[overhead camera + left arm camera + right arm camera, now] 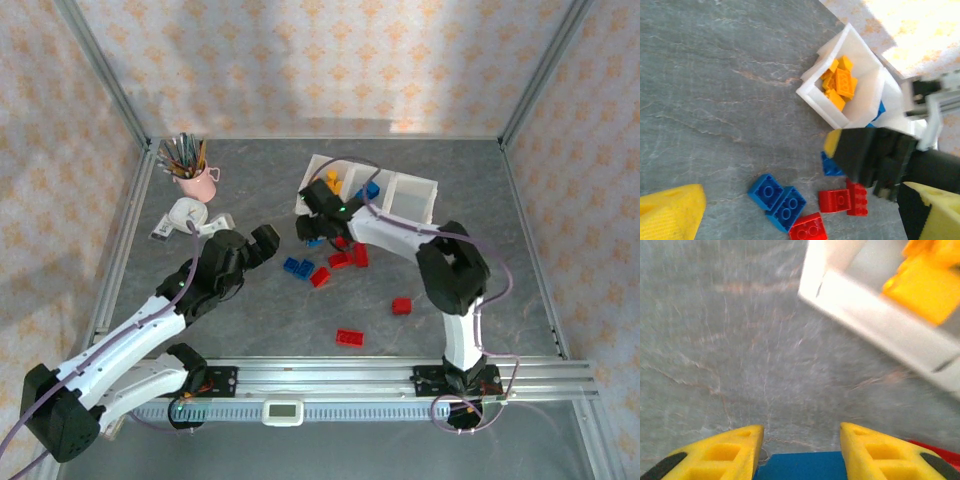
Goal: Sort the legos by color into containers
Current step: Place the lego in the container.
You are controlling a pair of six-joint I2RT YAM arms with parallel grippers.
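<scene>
Closest, my right hand sits either side of a blue lego above the counter, cut off, so I cannot tell if it squeezes. My left hand is wide apart. Yellow legos lie in the end box of the tray, blue ones in the middle.

No writing, number or brand can be read anywhere (the small white unit on the front rail is too small to tell).
</scene>
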